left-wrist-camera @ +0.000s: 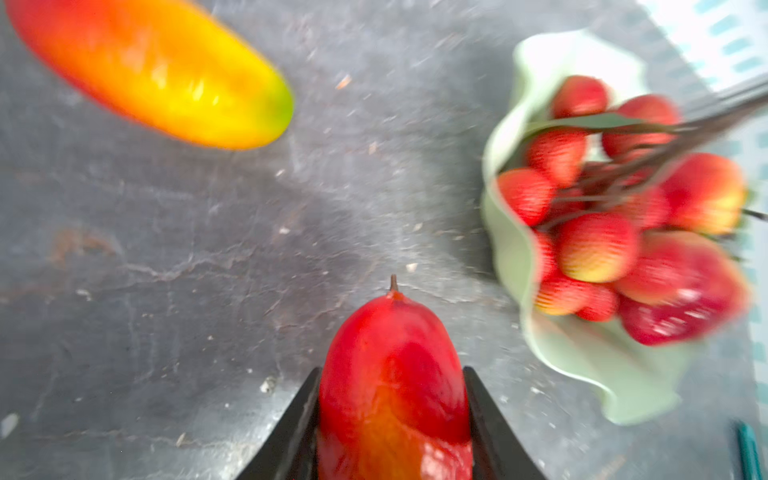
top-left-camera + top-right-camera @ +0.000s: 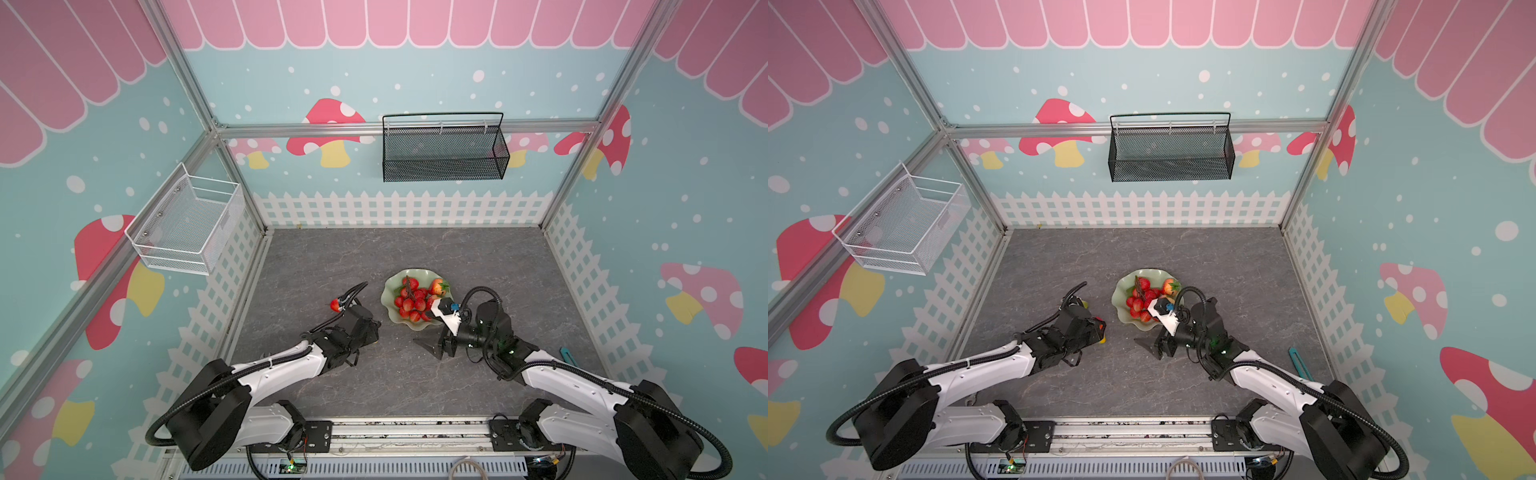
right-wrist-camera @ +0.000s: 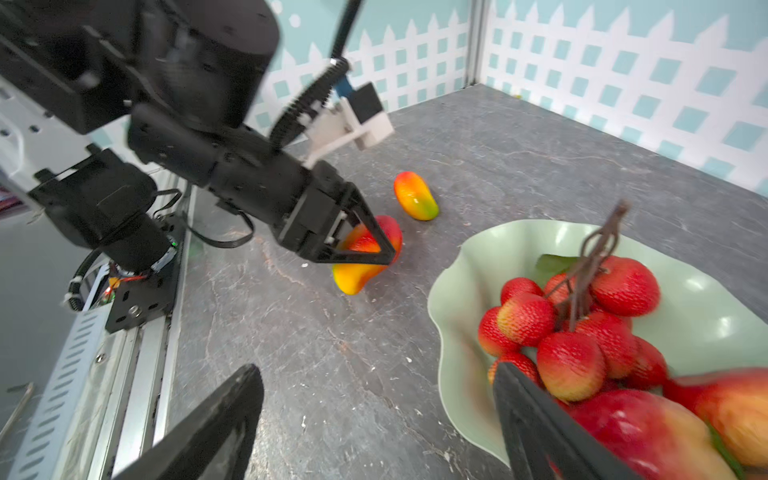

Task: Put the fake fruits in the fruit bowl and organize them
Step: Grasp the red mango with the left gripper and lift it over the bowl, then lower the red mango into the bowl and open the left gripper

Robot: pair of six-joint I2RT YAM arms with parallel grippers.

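In a top view the fruit bowl [image 2: 391, 289] is sitting mid-table, holding the bunch of small red fruits [image 2: 409, 301], with bare table [image 2: 415, 249] stretching behind it to the wall [image 2: 399, 208]. In the left wrist view the left tool [image 1: 392, 372] is clenching a red mango [image 1: 392, 415] near the bowl's rim, a second mango [image 1: 158, 70] lying apart. In the right wrist view the right tool [image 3: 376, 370] is hanging spread wide and empty, one finger [image 3: 540, 415] over the bowl's rim beside two peach-like fruits.

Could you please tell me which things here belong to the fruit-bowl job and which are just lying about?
Job: bowl, fruit bunch, peach-like fruits, gripped mango, loose mango.
Not the job: black basket, white basket, teal tool.
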